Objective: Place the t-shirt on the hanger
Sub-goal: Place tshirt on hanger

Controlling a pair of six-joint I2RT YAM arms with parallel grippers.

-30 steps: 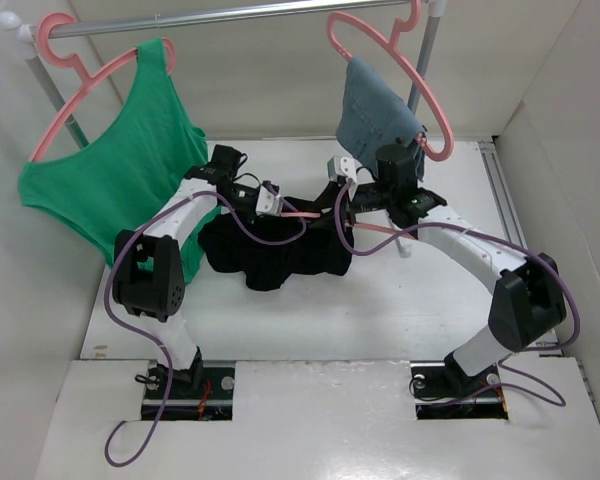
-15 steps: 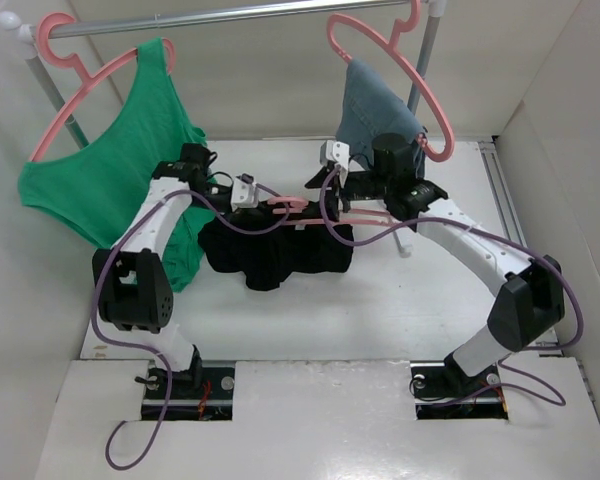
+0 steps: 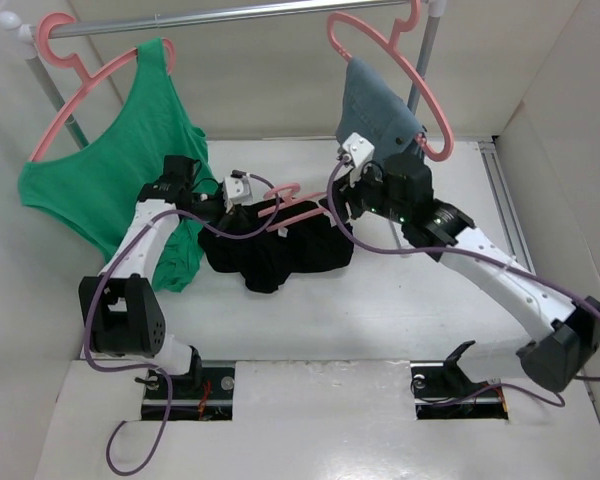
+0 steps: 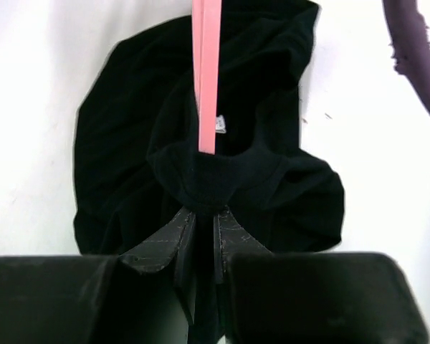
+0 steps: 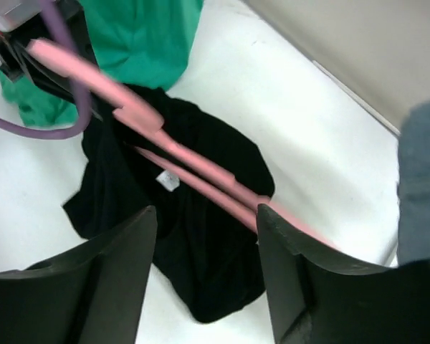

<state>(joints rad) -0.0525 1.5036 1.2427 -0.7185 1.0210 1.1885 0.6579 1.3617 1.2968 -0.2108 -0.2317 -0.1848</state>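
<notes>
Left wrist view: left tool (image 4: 203, 215) pinches the t-shirt (image 4: 129, 150), heaped on the bench (image 4: 387, 179), at its collar, with the hanger (image 4: 206, 72) poking in. The right tool (image 5: 204, 211) is spread and empty. Next, probably drawing cloth over a shoulder.

Black t-shirt (image 5: 208, 287) crumpled on white table (image 5: 294, 122), pink hanger (image 5: 193, 166) slanting across it, white label (image 5: 168, 180) just under the hanger, green top (image 5: 140, 36) beyond, purple cable (image 5: 29, 129) to its left, denim (image 5: 421, 179) far right, gripper (image 5: 204, 215) fingers spread wide above.
</notes>
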